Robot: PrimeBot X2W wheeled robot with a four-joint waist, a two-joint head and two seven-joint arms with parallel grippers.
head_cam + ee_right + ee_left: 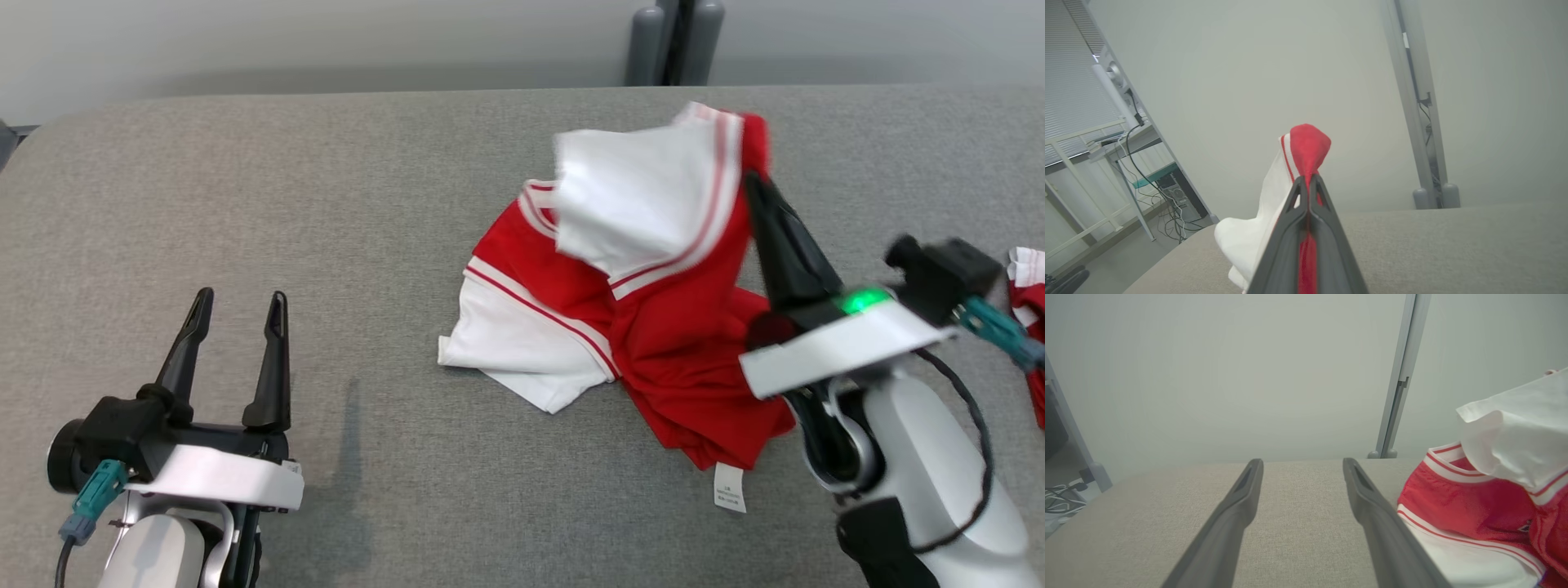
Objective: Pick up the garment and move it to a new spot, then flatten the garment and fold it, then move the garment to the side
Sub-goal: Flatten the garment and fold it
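Note:
The garment [653, 327] is a red and white jersey with striped trim, crumpled on the grey table [326, 204] right of centre. My right gripper [755, 181] is shut on a red fold of it and lifts that part, so a white panel hangs above the rest. In the right wrist view the shut fingertips [1306, 183] pinch red cloth [1308, 147] that sticks out past them. My left gripper [241, 306] stands open and empty at the lower left, well away from the garment. Its wrist view shows the two spread fingers [1241, 506] over bare table and the garment [1474, 498] at right.
Another red and white piece of cloth [1030, 302] lies at the table's right edge. A grey post [673, 41] stands behind the far edge. A white label [729, 488] hangs off the garment's near hem. Bare table stretches across the left half.

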